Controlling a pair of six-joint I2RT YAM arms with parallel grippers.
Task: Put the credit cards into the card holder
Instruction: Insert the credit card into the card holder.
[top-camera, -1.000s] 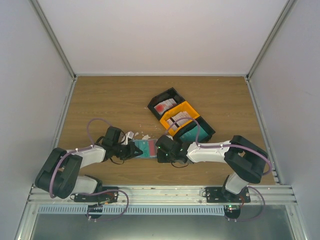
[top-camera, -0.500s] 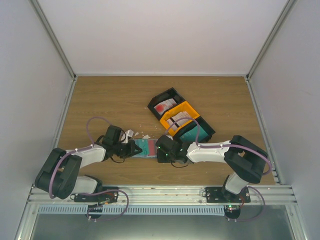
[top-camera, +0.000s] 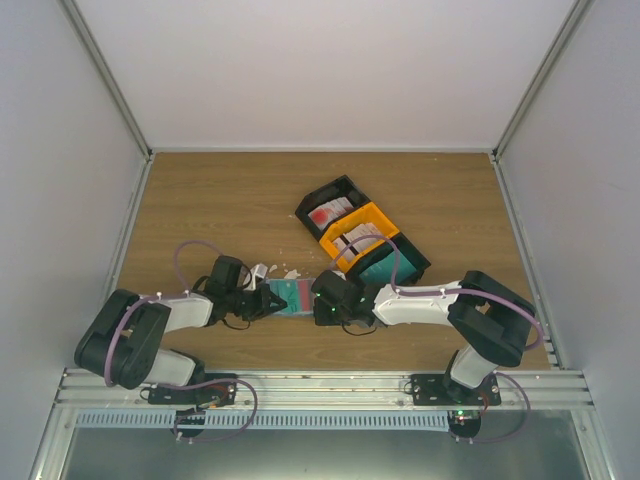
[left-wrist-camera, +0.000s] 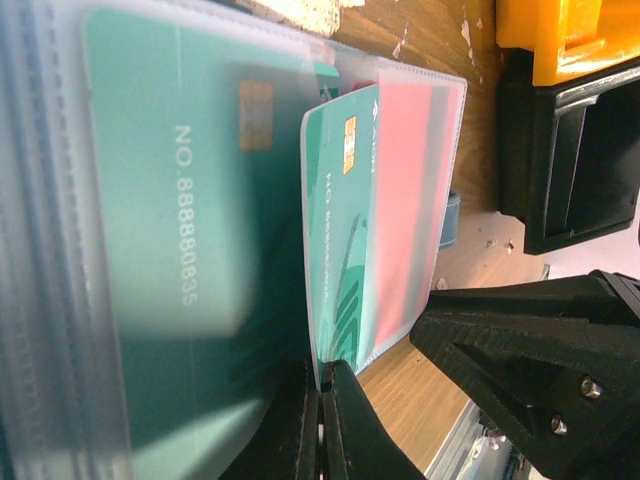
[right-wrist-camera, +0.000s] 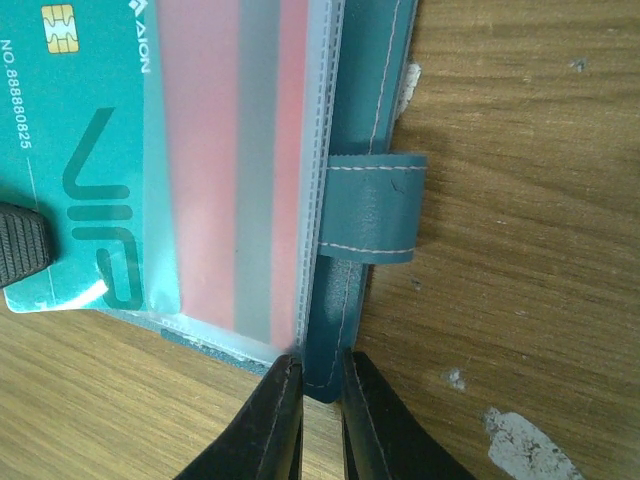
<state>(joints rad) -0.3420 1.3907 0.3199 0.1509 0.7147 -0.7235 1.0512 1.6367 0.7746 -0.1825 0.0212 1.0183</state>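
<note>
Two hands meet over the card holder (top-camera: 293, 296), which lies open on the bench (top-camera: 200, 200) near its front edge, between the two arms. The left hand (left-wrist-camera: 320, 425) is pinched tight on the lower edge of a teal VIP card (right-wrist-camera: 80, 170). That card's chip and number are out in the open, and its long side meets a frosted pocket that covers a red card (right-wrist-camera: 230, 170). How far it has gone into the pocket I cannot tell. The right hand (right-wrist-camera: 315, 405) clamps the holder's blue-teal outer edge at a corner, just beside the strap loop (right-wrist-camera: 375, 205). On the holder's other leaf, a second teal card (left-wrist-camera: 180, 220) sits behind a clear sleeve. Beyond the right arm three trays stand touching in a slanted row: a black tray (top-camera: 345, 186) with red-and-white cards (top-camera: 325, 213), an orange tray (top-camera: 380, 214) in the middle, and a nearer black tray (top-camera: 420, 264) with something teal inside. White scraps (top-camera: 262, 270) lie on the wood just beside the left hand.
</note>
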